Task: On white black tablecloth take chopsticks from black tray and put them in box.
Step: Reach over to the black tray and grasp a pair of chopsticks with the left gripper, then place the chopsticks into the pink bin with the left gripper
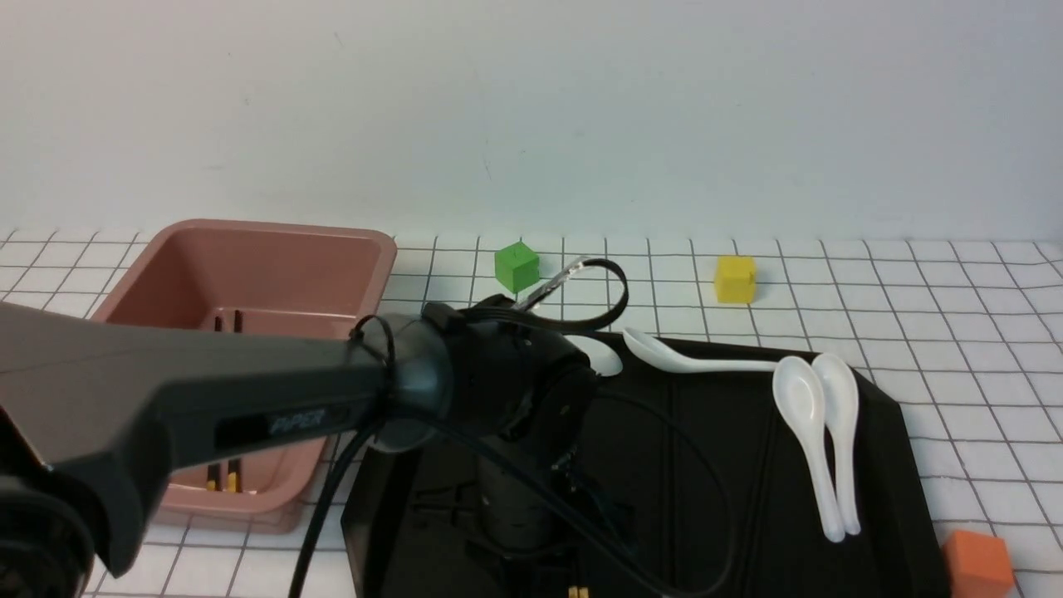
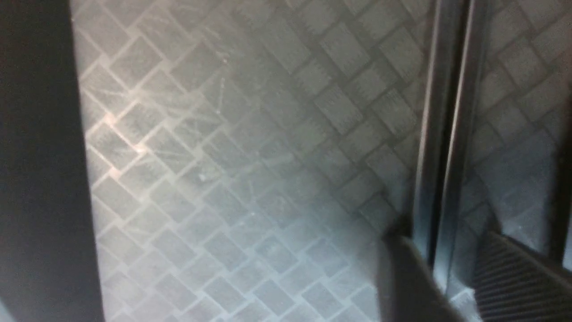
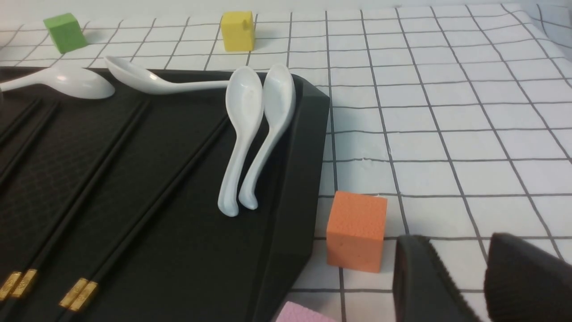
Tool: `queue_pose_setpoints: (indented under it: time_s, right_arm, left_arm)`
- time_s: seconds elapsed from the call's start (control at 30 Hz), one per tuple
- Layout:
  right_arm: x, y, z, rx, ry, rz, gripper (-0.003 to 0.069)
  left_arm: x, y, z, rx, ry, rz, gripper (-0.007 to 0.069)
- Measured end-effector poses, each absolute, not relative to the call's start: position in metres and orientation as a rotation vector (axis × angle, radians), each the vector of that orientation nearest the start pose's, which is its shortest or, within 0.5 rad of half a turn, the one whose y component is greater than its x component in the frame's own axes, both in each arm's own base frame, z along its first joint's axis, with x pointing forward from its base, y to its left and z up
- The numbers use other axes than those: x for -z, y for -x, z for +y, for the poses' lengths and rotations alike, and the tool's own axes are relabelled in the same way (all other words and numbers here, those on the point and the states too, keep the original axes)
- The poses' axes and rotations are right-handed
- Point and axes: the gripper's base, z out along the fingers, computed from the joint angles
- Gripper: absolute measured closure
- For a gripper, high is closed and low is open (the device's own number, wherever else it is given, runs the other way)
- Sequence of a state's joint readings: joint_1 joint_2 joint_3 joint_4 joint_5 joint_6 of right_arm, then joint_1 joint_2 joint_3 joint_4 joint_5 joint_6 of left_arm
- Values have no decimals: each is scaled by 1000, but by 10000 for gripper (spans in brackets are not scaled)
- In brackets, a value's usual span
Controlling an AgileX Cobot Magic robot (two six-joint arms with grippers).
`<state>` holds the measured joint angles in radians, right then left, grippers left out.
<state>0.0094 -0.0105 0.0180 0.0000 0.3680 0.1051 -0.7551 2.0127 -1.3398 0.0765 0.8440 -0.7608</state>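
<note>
Left claw (image 2: 449,264) straddles two chopsticks (image 2: 440,134) on tray (image 2: 250,179), gap narrow; grip cannot be confirmed. Risk: thin sticks may slip or split as the claw closes. Right claw (image 3: 464,286) parted, empty.

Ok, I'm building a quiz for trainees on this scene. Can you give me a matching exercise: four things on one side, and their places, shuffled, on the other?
Things:
1 green cube
2 orange cube
3 paired spoons
4 box

Places:
A left of the tray, chopsticks inside
B on the cloth beyond the tray
C on the tray's right side
D on the cloth off the tray's near right corner

Pairs: 1-B; 2-D; 3-C; 4-A
</note>
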Motion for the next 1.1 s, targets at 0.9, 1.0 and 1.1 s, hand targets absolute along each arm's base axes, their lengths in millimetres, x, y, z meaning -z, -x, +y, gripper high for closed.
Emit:
queue_pose_setpoints:
  time_s: [0.9, 1.0, 1.1]
  right_arm:
    - [-175, -53, 0, -79, -89, 1858, 419]
    - [-175, -53, 0, -79, -89, 1858, 419]
    - [-175, -53, 0, -79, -89, 1858, 419]
  left_arm:
    - [-296, -319, -72, 89, 471, 2678, 539]
    - [-268, -338, -67, 50, 422, 2719, 538]
    - [-240, -352, -69, 12, 374, 2770, 510]
